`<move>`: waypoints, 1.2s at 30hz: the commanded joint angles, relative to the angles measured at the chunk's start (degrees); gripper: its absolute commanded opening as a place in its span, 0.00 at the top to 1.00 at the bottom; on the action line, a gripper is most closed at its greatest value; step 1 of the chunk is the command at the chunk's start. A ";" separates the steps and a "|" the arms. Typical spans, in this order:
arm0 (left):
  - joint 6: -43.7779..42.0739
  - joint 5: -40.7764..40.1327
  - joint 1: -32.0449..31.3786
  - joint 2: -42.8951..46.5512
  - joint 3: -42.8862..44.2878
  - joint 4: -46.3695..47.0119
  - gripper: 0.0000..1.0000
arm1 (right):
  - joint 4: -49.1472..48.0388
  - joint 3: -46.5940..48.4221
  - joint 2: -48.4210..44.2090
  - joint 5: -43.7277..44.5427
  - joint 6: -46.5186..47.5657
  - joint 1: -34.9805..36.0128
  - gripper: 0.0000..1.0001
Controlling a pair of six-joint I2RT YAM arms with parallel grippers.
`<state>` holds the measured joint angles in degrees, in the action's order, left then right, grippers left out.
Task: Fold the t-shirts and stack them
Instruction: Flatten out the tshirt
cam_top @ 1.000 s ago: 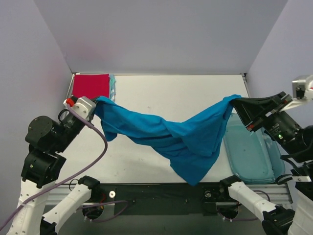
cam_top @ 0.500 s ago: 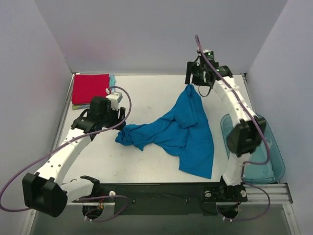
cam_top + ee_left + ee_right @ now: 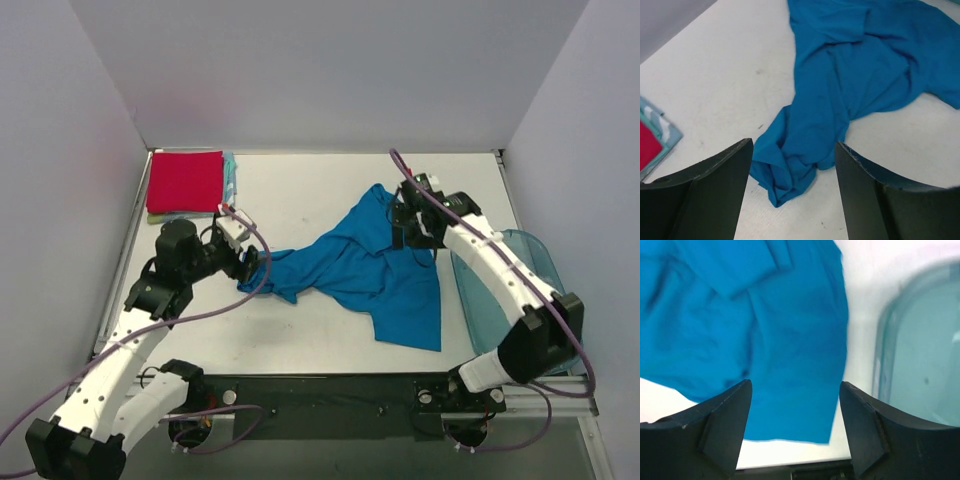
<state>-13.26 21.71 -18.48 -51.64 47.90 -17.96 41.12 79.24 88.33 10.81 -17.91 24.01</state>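
A bright blue t-shirt (image 3: 355, 265) lies crumpled and unfolded on the white table (image 3: 300, 200). A folded red t-shirt (image 3: 185, 181) sits at the back left on a light teal one (image 3: 231, 178). My left gripper (image 3: 250, 266) is open just left of the blue shirt's bunched left end (image 3: 790, 170), with nothing between its jaws (image 3: 793, 150). My right gripper (image 3: 407, 234) hovers open over the shirt's right side (image 3: 765, 330), empty (image 3: 795, 385). In the left wrist view, the red shirt (image 3: 646, 147) and the teal edge (image 3: 665, 127) show at the left.
A translucent blue plastic bin (image 3: 520, 290) stands at the table's right edge, close beside the right arm; it also fills the right of the right wrist view (image 3: 925, 355). The near table edge and dark rail (image 3: 320, 385) run below the shirt.
Both grippers have opened and let go of the blue shirt, which dropped from hanging stretched between them onto the table. The right gripper then came nearer, over the shirt.
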 commanded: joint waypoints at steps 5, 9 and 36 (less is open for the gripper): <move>-8.45 15.11 -1.03 2.59 -5.53 0.82 0.26 | 3.88 -25.95 -11.60 0.45 -13.90 0.94 0.42; -8.72 15.02 -1.56 1.98 -5.10 1.26 0.27 | 2.73 -31.51 -10.56 0.26 -17.59 2.35 0.42; -20.47 19.33 -5.33 -5.13 -7.47 -0.76 0.36 | -7.11 -16.49 3.71 -19.51 -10.39 16.60 1.00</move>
<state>-26.70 38.33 -21.71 -52.88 41.45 -17.82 34.22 60.93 99.31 -8.03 -29.39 41.23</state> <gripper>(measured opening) 0.661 0.001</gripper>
